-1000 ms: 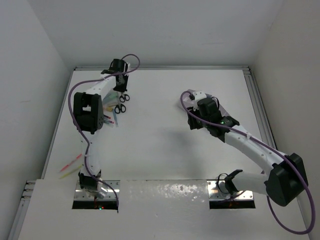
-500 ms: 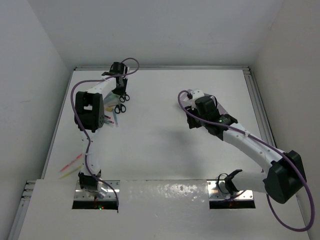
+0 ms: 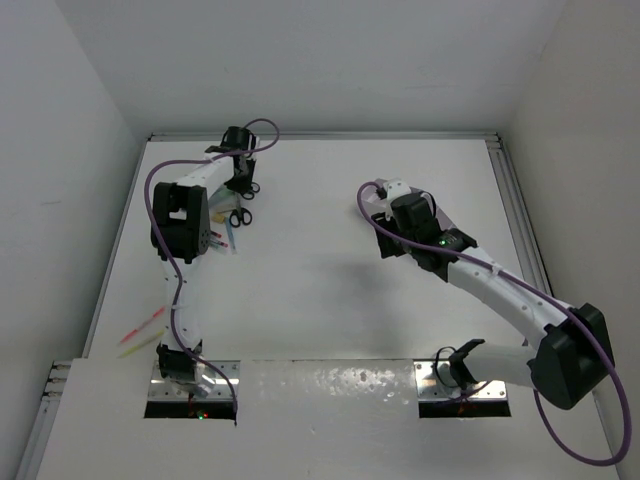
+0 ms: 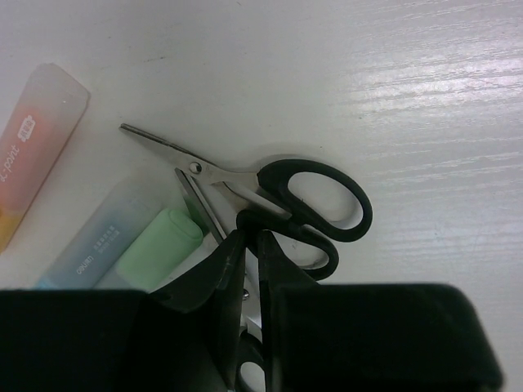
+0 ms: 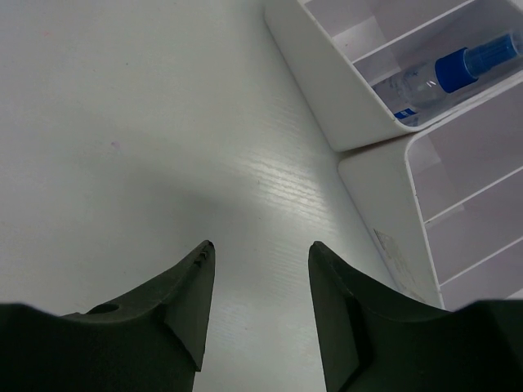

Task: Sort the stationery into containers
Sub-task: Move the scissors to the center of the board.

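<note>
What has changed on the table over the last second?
The left gripper crept a little toward the scissors; its jaws now stand almost closed at a handle loop, though a firm hold can't be confirmed. The right gripper barely shifted, jaws open and empty beside the organiser. The upper scissors have turned slightly; the other scissors and the markers lie where they were.

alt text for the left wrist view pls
The left gripper, fingers nearly together, is at a handle loop of black-handled scissors lying on the white table, blades pointing up-left. Left of them lie a green marker, a blue marker and an orange marker.
</note>
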Tool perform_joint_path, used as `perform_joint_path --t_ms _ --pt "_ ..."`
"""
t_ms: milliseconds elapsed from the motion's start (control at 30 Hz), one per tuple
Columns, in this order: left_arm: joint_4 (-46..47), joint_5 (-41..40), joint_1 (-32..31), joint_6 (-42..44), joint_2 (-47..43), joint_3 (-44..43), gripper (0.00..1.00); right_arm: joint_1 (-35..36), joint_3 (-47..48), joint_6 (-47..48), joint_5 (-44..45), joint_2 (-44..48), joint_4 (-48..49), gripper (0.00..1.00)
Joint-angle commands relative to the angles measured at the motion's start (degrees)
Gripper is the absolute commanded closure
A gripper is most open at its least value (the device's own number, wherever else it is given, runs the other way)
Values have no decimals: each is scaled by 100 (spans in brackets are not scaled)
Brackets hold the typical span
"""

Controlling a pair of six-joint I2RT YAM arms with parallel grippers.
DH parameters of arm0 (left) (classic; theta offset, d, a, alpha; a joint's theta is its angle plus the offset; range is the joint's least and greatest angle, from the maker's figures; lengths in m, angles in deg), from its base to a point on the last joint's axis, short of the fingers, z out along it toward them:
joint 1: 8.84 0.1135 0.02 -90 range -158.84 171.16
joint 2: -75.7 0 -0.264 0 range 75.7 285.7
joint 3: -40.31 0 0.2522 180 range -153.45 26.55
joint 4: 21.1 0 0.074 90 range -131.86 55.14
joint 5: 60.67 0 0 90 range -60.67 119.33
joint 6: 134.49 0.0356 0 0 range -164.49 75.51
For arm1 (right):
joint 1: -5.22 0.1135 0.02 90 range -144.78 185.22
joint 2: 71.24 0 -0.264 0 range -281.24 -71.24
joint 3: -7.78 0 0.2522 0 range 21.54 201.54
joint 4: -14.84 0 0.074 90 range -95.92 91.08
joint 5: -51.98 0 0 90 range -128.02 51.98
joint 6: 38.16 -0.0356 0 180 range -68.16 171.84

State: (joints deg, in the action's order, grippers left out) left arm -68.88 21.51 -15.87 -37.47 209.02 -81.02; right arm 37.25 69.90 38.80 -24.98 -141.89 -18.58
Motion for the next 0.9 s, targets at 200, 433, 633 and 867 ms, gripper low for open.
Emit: perform_joint_path --t_ms 200,433,633,867 --pt "97 307 -18 -175 142 -194 86 31 130 65 199 201 -11 49" --pt "27 -123 -220 202 19 -72 83 31 148 117 243 236 -47 48" --pt "27 -36 -247 378 98 61 84 49 200 152 243 201 -73 47" --pt "97 96 -448 1009 -68 412 87 49 183 188 313 262 -82 46"
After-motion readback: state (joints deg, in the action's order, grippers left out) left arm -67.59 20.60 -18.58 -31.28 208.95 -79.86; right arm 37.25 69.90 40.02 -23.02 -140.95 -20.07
